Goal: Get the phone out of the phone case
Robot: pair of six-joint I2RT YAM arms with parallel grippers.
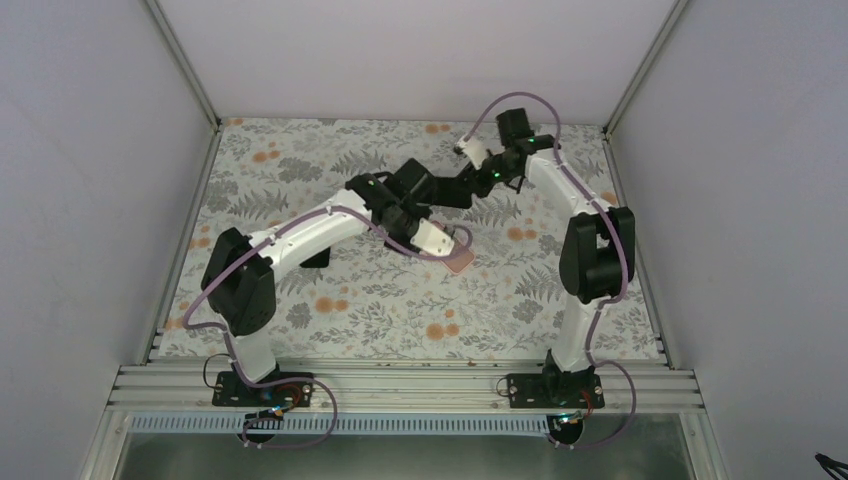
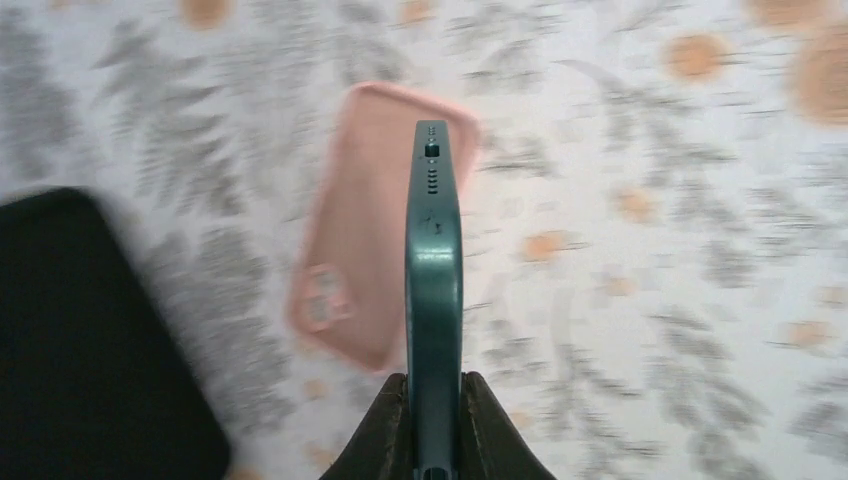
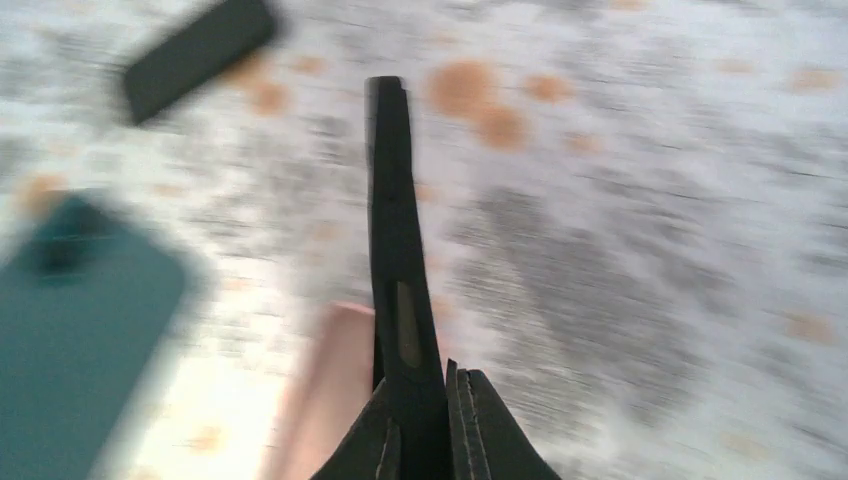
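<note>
Two pairs of fingers are clamped tight. At the left a black slab (image 2: 90,340) lies flat on the flowered table (image 2: 700,300). The left gripper (image 2: 433,385) pinches the teal phone (image 2: 435,280) edge-on over a pink case (image 2: 365,220) lying on the cloth. The right gripper (image 3: 425,385) squeezes a thin black case (image 3: 395,220) edge-on, the bare phone held apart from it
</note>
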